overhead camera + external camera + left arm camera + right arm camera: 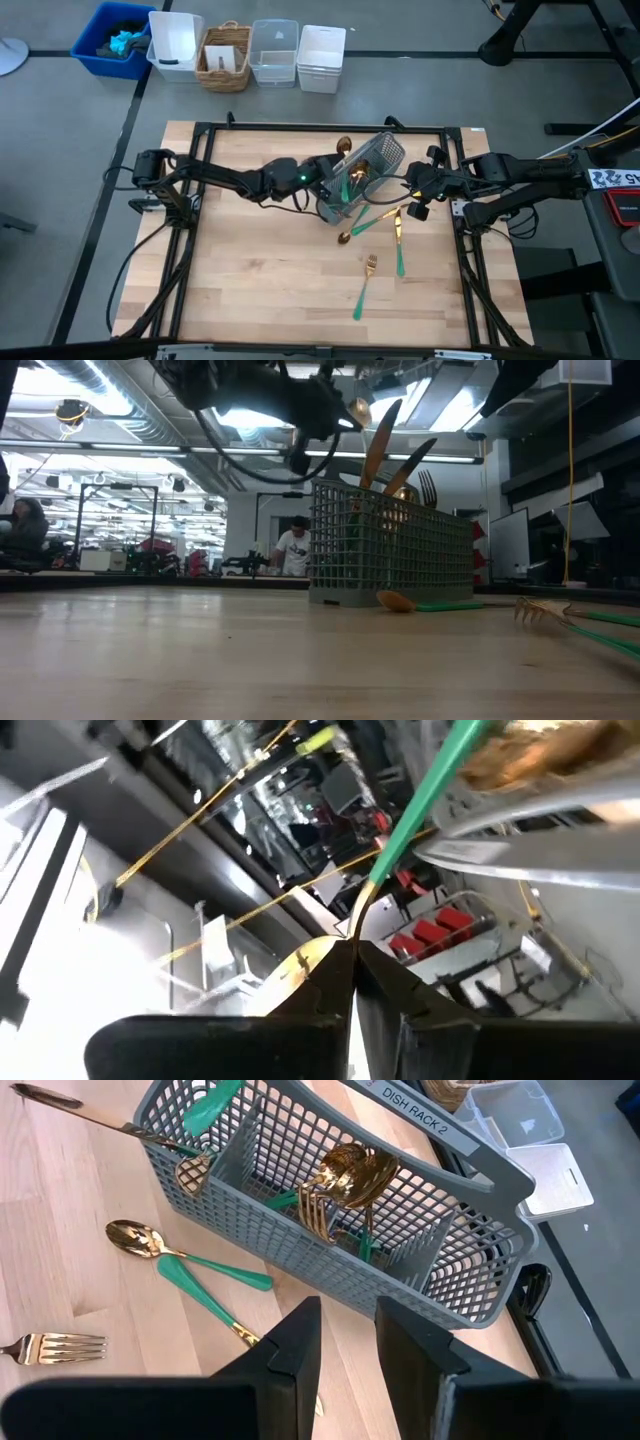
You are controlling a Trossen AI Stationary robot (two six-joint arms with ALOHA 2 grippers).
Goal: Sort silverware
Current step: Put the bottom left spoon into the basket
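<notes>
The grey mesh caddy (367,178) stands on the wooden table (270,290), right of centre, with forks and a spoon (345,1175) in its compartments. A knife (90,1118) pokes out through its end. My left gripper (333,172) hovers at the caddy's left side, shut on one teal-handled piece of silverware (425,800). My right gripper (347,1342) hangs open just right of the caddy and touches nothing. Lying flat on the table near the caddy are a loose spoon (135,1237), a fork (365,285) and another piece (398,245). My left gripper pinches the piece's thin gold neck (357,915), where the teal handle ends, between its two fingertips. The fingers come level from the table's left. The handle runs on away from them toward the caddy's rim (540,820), clear of the table; its far end is out of frame.
Beyond the table's far edge stand a blue bin (112,40), white bins (322,58) and a wicker basket (225,58). Black rails (320,128) frame the table. The near half of the wood has free room. A person (293,550) shows in the room behind.
</notes>
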